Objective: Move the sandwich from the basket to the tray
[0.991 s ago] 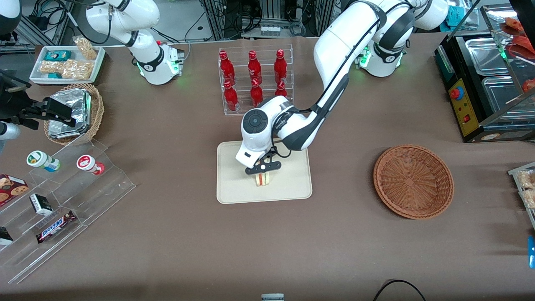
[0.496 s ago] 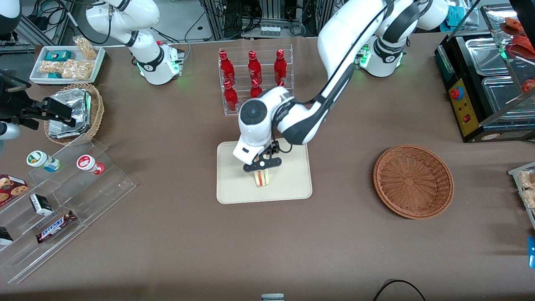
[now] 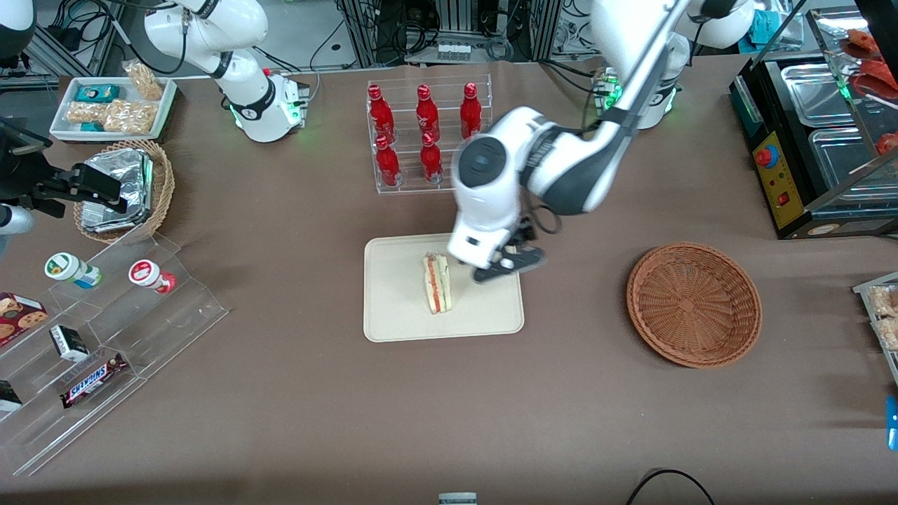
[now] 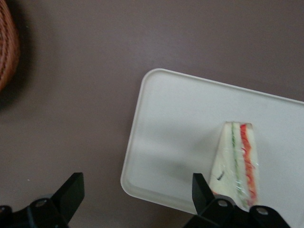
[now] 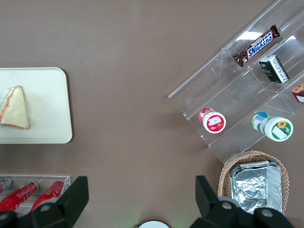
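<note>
Sandwich (image 3: 436, 283) lies on the tray (image 3: 393, 308), about mid-tray, its long edge running toward and away from the front camera; red and green filling stripes face up. Seen also in the left wrist view (image 4: 236, 164) and the right wrist view (image 5: 14, 108), a pale wedge flat on the cream surface, nothing touching it.

Tray sits on the brown worktop (image 3: 316, 407) near its middle, rounded corners, low rim. In the wrist view its corner (image 4: 156, 137) shows bare beside the sandwich.

Claw (image 3: 506, 263) hangs above the tray's edge on the side toward the working arm's end, just beside the sandwich but apart from it. Fingers spread wide, nothing between them; in the wrist view the two black fingertips (image 4: 71, 190) stand well apart with worktop and tray visible in the gap.

Basket (image 3: 693, 303), round reddish-brown wicker, sits on the worktop well apart from the tray, toward the working arm's end. Nothing in it. A bit of its rim shows in the wrist view (image 4: 7, 47).

Farther from the front camera than the tray: a clear rack of red bottles (image 3: 421, 137). Toward the parked arm's end: a tan wicker basket with foil packs (image 3: 119, 188), a white dish of snack bags (image 3: 112, 105), and a stepped clear display stand (image 3: 105, 330) with small cups and a candy bar.
</note>
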Tool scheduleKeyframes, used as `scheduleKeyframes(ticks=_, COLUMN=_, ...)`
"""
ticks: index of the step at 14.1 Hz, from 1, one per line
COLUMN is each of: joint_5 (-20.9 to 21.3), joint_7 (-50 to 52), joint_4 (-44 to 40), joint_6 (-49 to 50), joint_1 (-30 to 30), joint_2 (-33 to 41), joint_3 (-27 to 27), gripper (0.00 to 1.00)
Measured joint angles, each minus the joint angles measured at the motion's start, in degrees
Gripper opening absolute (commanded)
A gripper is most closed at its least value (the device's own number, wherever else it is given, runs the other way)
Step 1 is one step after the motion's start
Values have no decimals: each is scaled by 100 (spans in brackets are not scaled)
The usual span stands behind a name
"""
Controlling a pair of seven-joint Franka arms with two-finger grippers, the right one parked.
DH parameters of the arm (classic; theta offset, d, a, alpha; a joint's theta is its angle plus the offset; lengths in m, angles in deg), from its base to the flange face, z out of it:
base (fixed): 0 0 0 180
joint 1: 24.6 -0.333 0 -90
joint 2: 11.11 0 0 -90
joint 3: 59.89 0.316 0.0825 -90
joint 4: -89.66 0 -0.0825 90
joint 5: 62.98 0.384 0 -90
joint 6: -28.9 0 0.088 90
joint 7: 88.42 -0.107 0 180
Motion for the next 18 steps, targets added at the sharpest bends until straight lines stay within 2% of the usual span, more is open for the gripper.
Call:
scheduleKeyframes(ticks=5, joint_5=0, joint_7=-1248, joint_4=857, joint_6=1, joint_1=-899, joint_2=586, joint_3=14, gripper=100)
scheduleKeyframes(ticks=10, joint_5=-7, joint_7=-2644, joint_4=1719, joint_6=220, joint_1=-1770, joint_2=1629, joint_3=22, gripper=100)
scheduleKeyframes(ticks=15, joint_5=-38, joint_7=-3663, joint_4=1821, joint_6=827, joint_1=-2381, joint_2=2339, joint_3=-58, gripper=100)
scheduleKeyframes(ticks=18, joint_5=-326, joint_7=-4433, joint_4=1824, joint_6=1051, joint_1=-2964, joint_2=2605, joint_3=-382, gripper=100)
